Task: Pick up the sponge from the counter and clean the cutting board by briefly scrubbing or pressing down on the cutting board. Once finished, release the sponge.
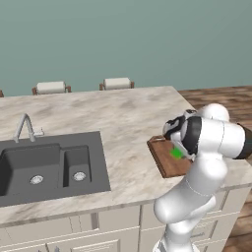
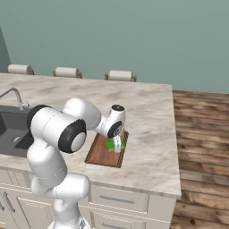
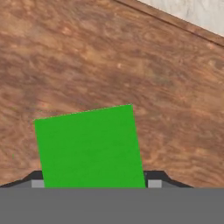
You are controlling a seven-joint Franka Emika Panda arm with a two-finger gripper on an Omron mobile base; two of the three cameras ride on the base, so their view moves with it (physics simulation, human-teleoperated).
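Note:
The green sponge [image 3: 89, 146] sits pressed low on the reddish-brown cutting board [image 3: 109, 57], with a dark fingertip tight against each of its sides. My gripper [image 3: 94, 181] is shut on the sponge. From the right base view the gripper [image 2: 117, 146] points down onto the cutting board [image 2: 100, 157], and the sponge [image 2: 110, 145] shows as a green patch at its tips. In the left base view the sponge [image 1: 176, 153] peeks out beside my forearm on the cutting board [image 1: 165, 166], near the front right of the marble counter [image 1: 123, 118].
A dark double sink [image 1: 49, 167] with a faucet [image 1: 24, 127] lies left of the board. Chair backs [image 1: 50, 87] stand along the counter's far edge. The counter's right edge drops to a wooden floor [image 2: 201, 147].

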